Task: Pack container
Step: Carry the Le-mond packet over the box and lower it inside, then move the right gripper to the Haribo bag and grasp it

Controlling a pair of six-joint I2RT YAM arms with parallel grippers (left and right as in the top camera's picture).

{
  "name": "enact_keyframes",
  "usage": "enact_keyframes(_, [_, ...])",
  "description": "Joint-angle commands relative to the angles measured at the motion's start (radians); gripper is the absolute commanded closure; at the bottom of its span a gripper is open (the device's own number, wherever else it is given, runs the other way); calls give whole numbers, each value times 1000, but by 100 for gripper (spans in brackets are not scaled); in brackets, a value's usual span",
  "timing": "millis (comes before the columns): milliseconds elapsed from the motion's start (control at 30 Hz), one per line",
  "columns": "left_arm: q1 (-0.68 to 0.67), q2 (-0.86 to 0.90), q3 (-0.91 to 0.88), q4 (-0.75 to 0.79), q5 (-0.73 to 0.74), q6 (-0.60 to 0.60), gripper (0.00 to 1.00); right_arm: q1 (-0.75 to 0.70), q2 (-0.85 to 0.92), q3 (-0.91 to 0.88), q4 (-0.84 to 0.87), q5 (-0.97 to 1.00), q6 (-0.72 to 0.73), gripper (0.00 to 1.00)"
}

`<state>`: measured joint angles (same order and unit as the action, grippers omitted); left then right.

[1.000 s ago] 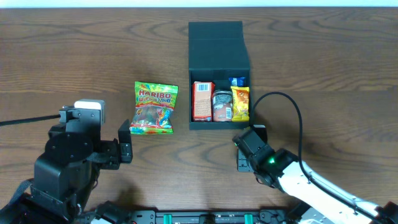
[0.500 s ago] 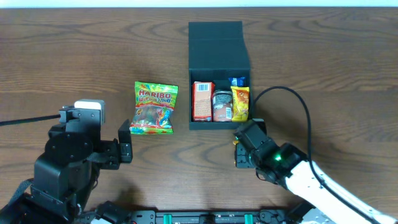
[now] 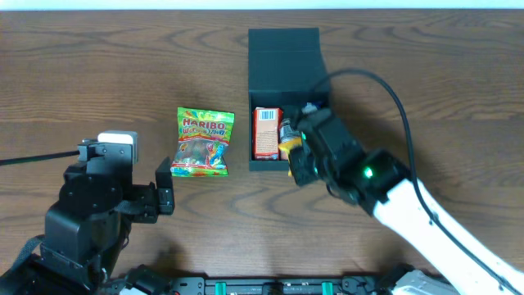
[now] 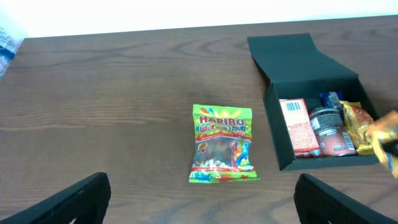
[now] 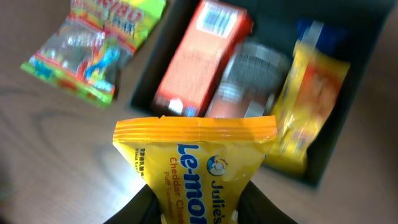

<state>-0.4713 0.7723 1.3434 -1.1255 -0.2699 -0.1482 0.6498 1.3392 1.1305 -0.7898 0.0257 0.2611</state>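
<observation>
The container [image 3: 282, 70], a dark box with its flap lid open at the back, holds an orange-red carton [image 3: 266, 133], a dark can [image 5: 249, 78], a yellow bag [image 5: 308, 112] and a small blue pack [image 5: 314, 31]. It also shows in the left wrist view [image 4: 292, 59]. My right gripper [image 5: 199, 208] is shut on a yellow Julie's Le-mon snack pack [image 5: 196, 165] and holds it above the container's front edge [image 3: 288, 149]. My left gripper [image 4: 205, 211] is open and empty, high over the table, in front of a Haribo bag [image 4: 222, 143].
The Haribo bag [image 3: 202, 141] lies flat on the wooden table [image 3: 98, 74], left of the container. The right arm and its cable [image 3: 393, 90] reach over the container's right front corner. The left arm's body [image 3: 90, 205] fills the lower left.
My right gripper has moved from the table in front of the container up and back to over its front edge, carrying the yellow pack. The left arm has not moved.
</observation>
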Motion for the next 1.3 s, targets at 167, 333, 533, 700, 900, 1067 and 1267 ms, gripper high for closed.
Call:
enact_keyframes(167, [6, 0, 13, -1, -18, 18, 5, -123, 243, 270, -38, 38, -343, 68])
enact_keyframes(333, [6, 0, 13, -2, -18, 18, 5, -166, 361, 353, -28, 38, -531, 67])
enact_keyframes(533, [6, 0, 13, -1, -18, 18, 4, -180, 481, 358, 75, 38, -706, 67])
enact_keyframes(700, [6, 0, 13, -1, -18, 18, 5, -196, 520, 358, 137, 53, -839, 64])
enact_keyframes(900, [6, 0, 13, -1, -18, 18, 5, -200, 531, 358, 171, 74, -943, 64])
enact_keyframes(1067, [6, 0, 13, -1, -18, 18, 5, -217, 531, 358, 161, 79, -892, 64])
enact_keyframes(1267, [6, 0, 13, -1, -18, 18, 5, -206, 523, 358, 161, 72, -610, 60])
